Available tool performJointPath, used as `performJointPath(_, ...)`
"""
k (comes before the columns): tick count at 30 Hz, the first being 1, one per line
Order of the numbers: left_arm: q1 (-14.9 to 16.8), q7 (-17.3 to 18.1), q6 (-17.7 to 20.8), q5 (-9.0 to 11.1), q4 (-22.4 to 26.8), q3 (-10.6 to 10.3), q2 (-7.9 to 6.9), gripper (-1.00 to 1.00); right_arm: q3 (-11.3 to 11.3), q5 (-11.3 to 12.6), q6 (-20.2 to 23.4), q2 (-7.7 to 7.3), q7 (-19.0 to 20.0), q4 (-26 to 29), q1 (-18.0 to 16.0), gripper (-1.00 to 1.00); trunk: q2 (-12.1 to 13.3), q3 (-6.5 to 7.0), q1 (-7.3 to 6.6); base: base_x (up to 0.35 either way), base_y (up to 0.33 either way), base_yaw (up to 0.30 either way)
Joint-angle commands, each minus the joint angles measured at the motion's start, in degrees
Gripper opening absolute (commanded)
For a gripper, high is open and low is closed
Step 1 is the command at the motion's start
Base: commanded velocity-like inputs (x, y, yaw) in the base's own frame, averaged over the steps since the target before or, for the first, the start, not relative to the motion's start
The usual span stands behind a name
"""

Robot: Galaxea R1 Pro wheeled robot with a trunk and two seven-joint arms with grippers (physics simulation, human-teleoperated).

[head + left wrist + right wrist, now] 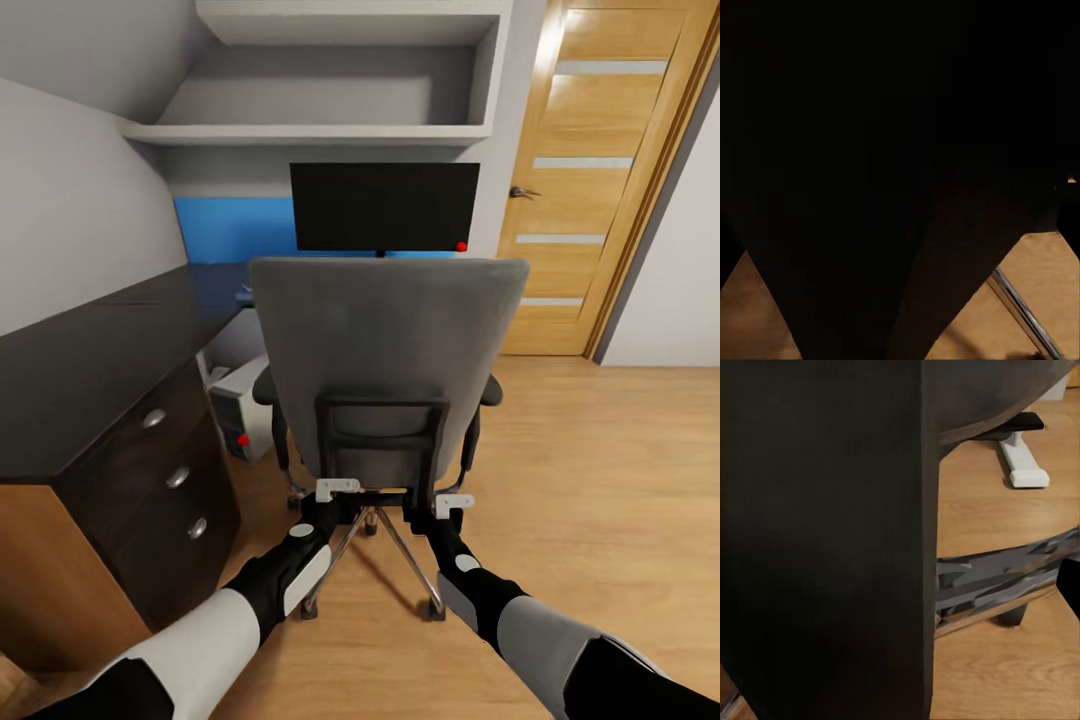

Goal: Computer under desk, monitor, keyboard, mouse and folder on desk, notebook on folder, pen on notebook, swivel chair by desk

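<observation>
- Swivel chair stands with its grey back toward the camera, straight ahead of both grippers, its seat pushed toward the desk edge and the monitor beyond it
- Wooden floor lies wide and bare out from the right gripper toward the door; out from the left gripper the room is tight, the desk's drawer front running close along the left arm
- Computer sits on the floor under the desk, ahead of the left gripper and just beside the chair's left side
- Left gripper and right gripper are both up against the lower edge of the chair back, above the chrome base
- Right wrist view gives what the head view hides: a dark chair panel very close, floor, a chrome leg, and the foot of a white desk leg beyond the chair
- Left wrist view is nearly all dark chair underside, with slivers of floor and one chrome leg
- Whether either pair of jaws is parted or clamped on the chair, I cannot tell; the white fingertips touch or nearly touch the chair frame in the head view
</observation>
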State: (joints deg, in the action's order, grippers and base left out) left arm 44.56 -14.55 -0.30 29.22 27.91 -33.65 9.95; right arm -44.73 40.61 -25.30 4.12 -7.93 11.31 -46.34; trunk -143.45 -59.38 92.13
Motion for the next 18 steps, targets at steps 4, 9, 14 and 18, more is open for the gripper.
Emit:
performJointPath(4,0.1,-0.56,0.0,-0.12,-0.18,-0.39,0.05,1.0,-0.66,0.0,-0.1,0.01,-0.42,0.02,-0.06,1.0,-0.03,-0.04,0.01,0.322,-0.007,0.0)
performJointPath(9,0.11,-0.56,0.03,-0.13,-0.53,-0.61,0.05,1.0,-0.63,0.02,-0.1,-0.02,-0.49,0.02,-0.08,1.0,-0.03,-0.04,0.01,0.322,-0.062,0.0)
performJointPath(14,0.13,-0.55,0.03,-0.13,-0.66,-0.66,0.05,1.0,-0.62,0.0,-0.1,-0.02,-0.5,0.02,-0.07,1.0,-0.03,-0.04,0.01,0.322,-0.071,0.0)
performJointPath(18,0.13,-0.49,0.03,-0.13,-0.67,-0.69,0.05,1.0,-0.62,0.0,-0.1,-0.05,-0.5,0.02,-0.06,1.0,-0.03,-0.04,0.01,0.322,-0.072,0.0)
